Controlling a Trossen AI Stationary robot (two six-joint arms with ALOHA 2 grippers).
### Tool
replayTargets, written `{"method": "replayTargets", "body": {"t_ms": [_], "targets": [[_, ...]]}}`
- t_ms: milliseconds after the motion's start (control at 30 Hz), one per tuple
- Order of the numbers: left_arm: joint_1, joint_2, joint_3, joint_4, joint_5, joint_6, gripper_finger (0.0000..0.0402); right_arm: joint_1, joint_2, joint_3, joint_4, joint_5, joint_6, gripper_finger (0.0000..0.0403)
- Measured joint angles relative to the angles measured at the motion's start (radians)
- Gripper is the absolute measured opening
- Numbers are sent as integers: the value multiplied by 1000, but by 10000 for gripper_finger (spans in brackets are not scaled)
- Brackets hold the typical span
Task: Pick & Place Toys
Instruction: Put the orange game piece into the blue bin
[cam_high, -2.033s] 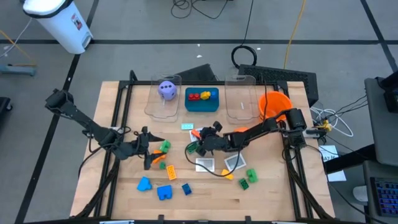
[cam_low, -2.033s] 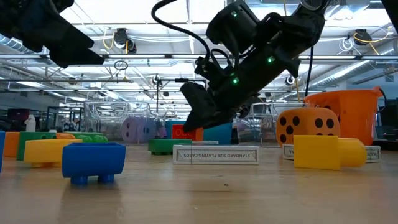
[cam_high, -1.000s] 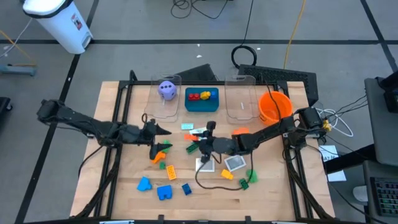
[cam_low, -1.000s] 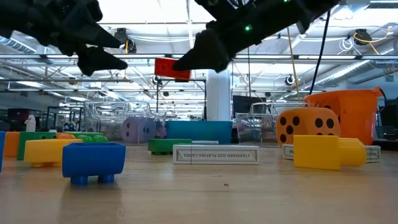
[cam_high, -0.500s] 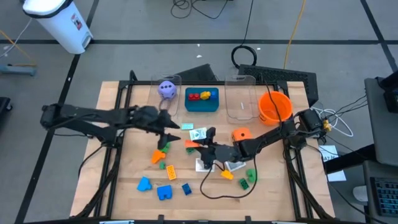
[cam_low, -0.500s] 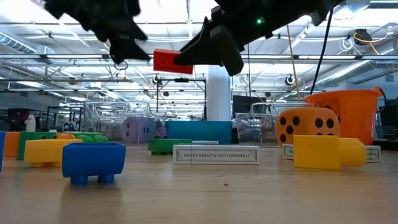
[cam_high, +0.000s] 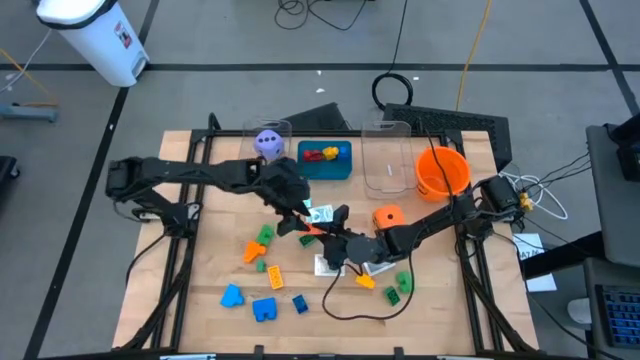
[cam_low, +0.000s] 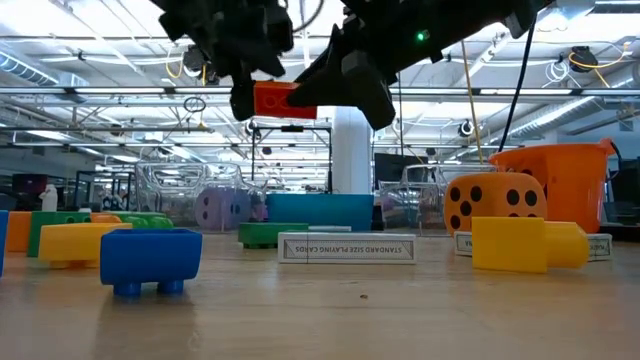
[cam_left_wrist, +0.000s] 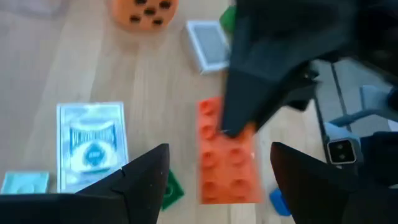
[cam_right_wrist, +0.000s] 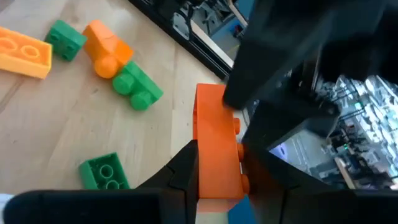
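High view: on the pale wooden surface (cam_high: 200, 310) the blue plastic bricks (cam_high: 264, 309) lie near the front edge on the left, with a yellow flat brick (cam_high: 271, 275) and an orange-and-green cluster of bricks (cam_high: 258, 243) just behind them. Behind these, the left hand (cam_high: 298, 218) reaches in over the middle of the surface, its two fingers spread apart and holding nothing; in the left wrist view they stand one on each side of the red-orange studded flat brick (cam_left_wrist: 227, 152) without touching it. That brick hangs in the air above the middle of the surface, between the two hands. The right hand (cam_high: 330, 232) is clamped on one end of it; the right wrist view shows its fingers (cam_right_wrist: 186, 168) pressed against the brick's edges. In the low view the brick (cam_low: 280, 100) sits high above the white playing-card box (cam_low: 347, 248). At the back of the surface, the purple dotted die (cam_high: 268, 143) rests in a clear plastic bin, and the teal tray (cam_high: 325, 168) beside it holds a red and a yellow piece. Farther right, the orange dotted die (cam_high: 386, 217) stands on the surface, near the orange bowl (cam_high: 442, 171). Green bricks (cam_high: 397, 286) lie toward the front right, close to the flat white picture cards (cam_high: 378, 263).
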Motion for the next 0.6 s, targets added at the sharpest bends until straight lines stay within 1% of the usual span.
{"method": "replayTargets", "body": {"t_ms": [233,333,400,600], "targets": [[26,75,87,-107,45,7,260,1,0,0,1,-3,-6,91],[39,86,98,-131,114,8,249,1,0,0,10,-3,-10,91],[45,87,98,-141,140,8,239,1,0,0,12,-2,-10,91],[53,86,98,-156,156,8,193,1,0,0,9,0,-24,91]]}}
